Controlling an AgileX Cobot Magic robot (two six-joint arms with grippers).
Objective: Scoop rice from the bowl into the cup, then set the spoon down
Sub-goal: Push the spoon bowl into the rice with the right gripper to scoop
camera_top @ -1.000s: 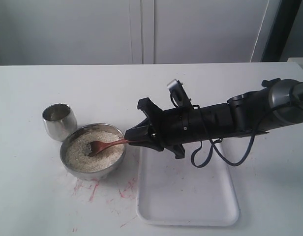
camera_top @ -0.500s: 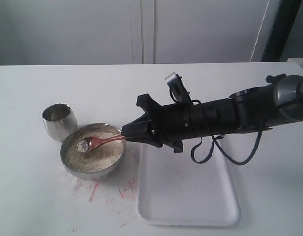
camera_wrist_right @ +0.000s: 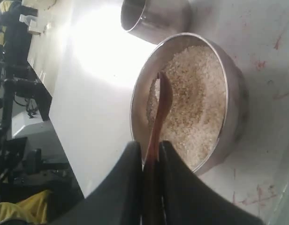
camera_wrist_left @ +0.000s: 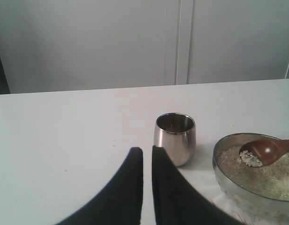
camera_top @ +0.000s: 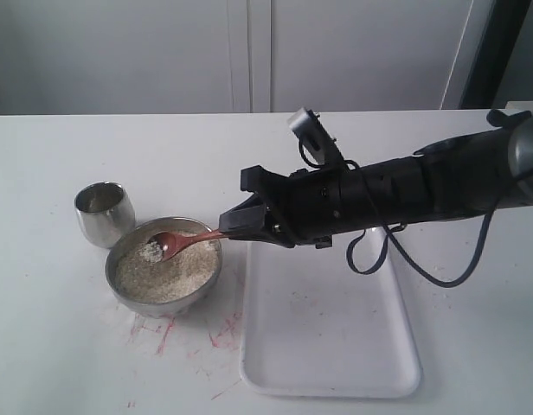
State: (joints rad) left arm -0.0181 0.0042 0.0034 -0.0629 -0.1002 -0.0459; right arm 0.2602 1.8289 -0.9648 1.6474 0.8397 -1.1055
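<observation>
Since a second ago the spoon (camera_top: 176, 243) has risen from the rice (camera_top: 171, 272), carrying a small load above the bowl (camera_top: 154, 306). The right claw (camera_top: 232, 226) is closed on its handle. This looks like the transfer step: next, carry it level to the cup (camera_top: 104, 212) just beside the bowl, then tip.

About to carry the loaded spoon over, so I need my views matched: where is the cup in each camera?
Exterior view: the cup stands left of centre, just up-left of the bowl.
Left wrist view: the cup is upright near mid-frame, a small gap from the bowl.
Right wrist view: the cup is cut off by the frame edge, just past the bowl.
Shared landmark: the bowl, next to the cup in all three.
</observation>
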